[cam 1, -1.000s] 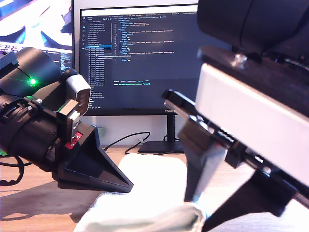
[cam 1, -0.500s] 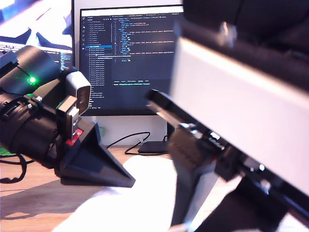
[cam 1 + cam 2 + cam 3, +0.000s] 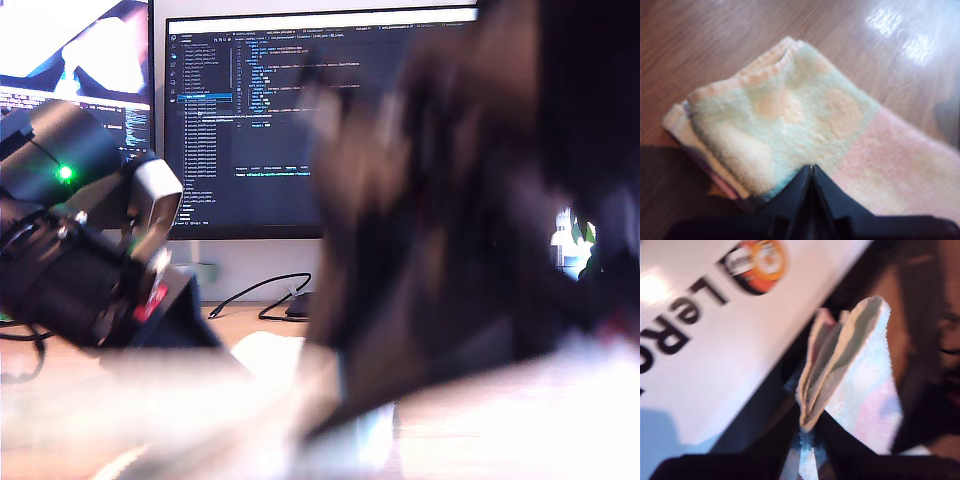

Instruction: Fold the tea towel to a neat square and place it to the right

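Observation:
The tea towel (image 3: 780, 115) is fluffy pale terry with mint and pink patches. In the first wrist view it lies folded in layers on the wooden table. My first gripper (image 3: 812, 170) is shut, and its tips meet on the cloth's near edge. In the second wrist view my second gripper (image 3: 807, 432) is shut on several folded layers of the tea towel (image 3: 860, 370), which stand up from its tips. The exterior view shows the tea towel (image 3: 265, 355) only as a pale blur low in the frame.
A black arm (image 3: 90, 270) with a green light is at the exterior view's left. A dark, motion-blurred arm (image 3: 450, 230) fills the exterior view's middle and right. Behind them are a monitor (image 3: 250, 120) and a cable (image 3: 260, 295). A white labelled panel (image 3: 715, 340) is close to my second gripper.
The arm at the exterior view's right has moved and is now a blur. The arm at the left dipped slightly. The towel's pale shape smeared.

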Robot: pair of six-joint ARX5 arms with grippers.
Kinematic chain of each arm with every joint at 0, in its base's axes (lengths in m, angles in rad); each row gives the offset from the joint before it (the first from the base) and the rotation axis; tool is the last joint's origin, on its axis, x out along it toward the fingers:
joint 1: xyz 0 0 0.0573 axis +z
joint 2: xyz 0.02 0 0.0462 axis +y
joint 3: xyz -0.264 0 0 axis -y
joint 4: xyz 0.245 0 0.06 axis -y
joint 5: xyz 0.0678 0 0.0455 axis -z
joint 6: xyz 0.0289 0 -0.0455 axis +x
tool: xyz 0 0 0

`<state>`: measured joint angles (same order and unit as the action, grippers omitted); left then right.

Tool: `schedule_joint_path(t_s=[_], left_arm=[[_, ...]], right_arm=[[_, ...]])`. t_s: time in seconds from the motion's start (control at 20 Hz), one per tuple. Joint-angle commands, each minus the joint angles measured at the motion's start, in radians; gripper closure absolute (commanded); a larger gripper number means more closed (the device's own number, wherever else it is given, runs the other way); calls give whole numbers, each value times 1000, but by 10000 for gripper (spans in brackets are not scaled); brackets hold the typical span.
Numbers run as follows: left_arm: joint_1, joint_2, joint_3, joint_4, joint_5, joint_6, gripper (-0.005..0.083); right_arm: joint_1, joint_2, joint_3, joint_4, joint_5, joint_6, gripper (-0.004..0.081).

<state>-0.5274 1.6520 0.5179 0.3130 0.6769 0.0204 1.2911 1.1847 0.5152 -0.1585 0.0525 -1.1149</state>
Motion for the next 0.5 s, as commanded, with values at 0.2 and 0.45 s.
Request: schedule_joint_path(t_s=[0.2, 0.45], left_arm=[[2, 9, -18, -78, -31, 63, 793], [1, 9, -18, -116, -31, 78, 793]], right_arm=[[2, -101, -13, -23, 41, 109, 783], [-80, -103, 11, -17, 81, 215, 783]])
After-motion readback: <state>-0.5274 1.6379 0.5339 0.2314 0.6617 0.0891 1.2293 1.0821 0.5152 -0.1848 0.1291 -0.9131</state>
